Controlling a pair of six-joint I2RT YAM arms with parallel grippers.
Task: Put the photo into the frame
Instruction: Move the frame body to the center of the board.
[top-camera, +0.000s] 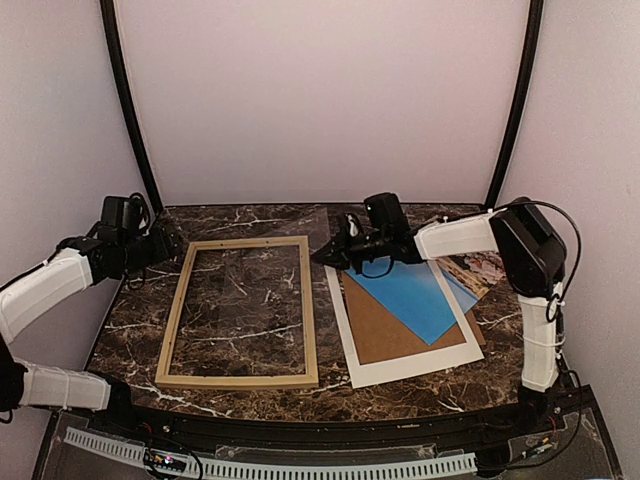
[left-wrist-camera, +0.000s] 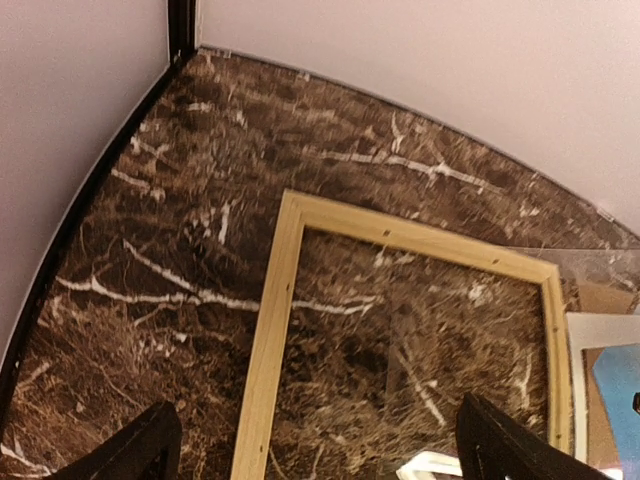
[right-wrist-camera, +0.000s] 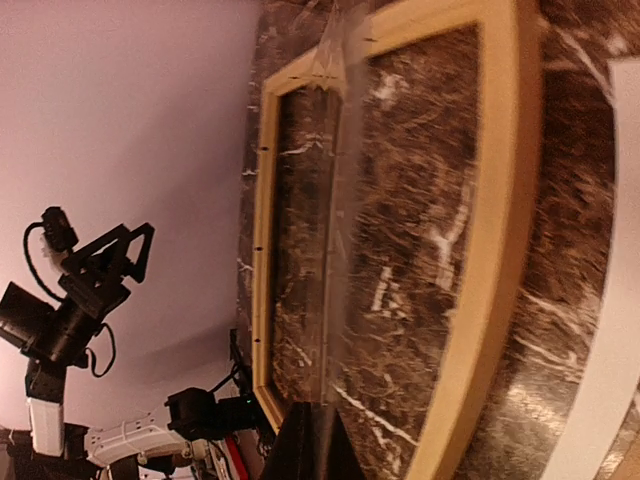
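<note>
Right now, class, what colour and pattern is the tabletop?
Tabletop: dark brown marble, white veins; left wrist view shows it best.

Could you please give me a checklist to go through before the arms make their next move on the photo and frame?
1. Frame lies flat, opening bare: ok.
2. Left fingers open, holding nothing: ok.
3. Right fingers shut on the edge of the clear sheet: ok.
4. Clear sheet lined up with the frame: cannot tell.
5. Photo free to pick: not ok, the blue sheet covers most of it.
6. Photo fits the frame: cannot tell.
</note>
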